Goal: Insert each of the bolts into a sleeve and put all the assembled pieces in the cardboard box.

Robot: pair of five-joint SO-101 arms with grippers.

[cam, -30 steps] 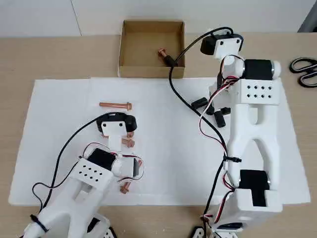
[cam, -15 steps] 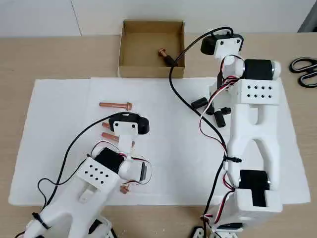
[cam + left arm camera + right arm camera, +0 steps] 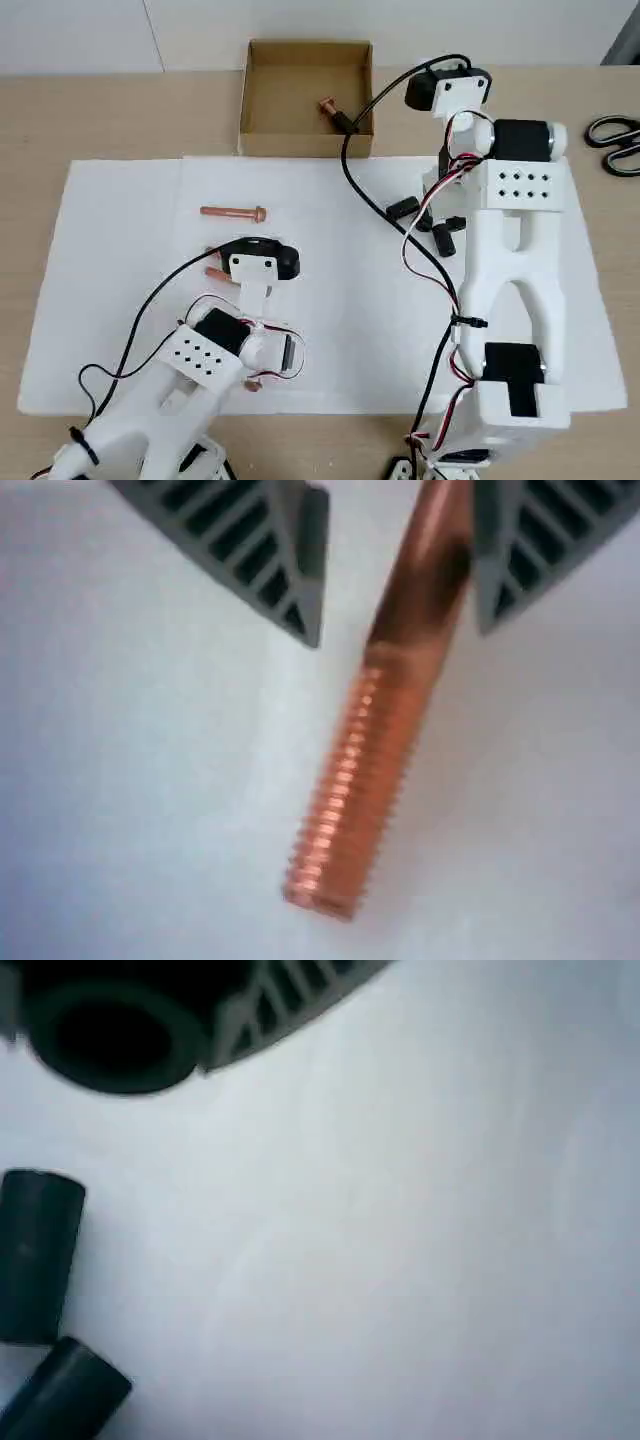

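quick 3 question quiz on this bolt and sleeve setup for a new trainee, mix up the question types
1. True or false: the cardboard box already holds one assembled piece.
2. Multiple choice: in the left wrist view, what lies between the fingers of the left gripper? A) a black sleeve B) a copper bolt C) a nut
3. Fill in: the loose black sleeves lie on the white sheet beside the ____ arm.

Key: 1 true; 2 B; 3 right, the right arm.
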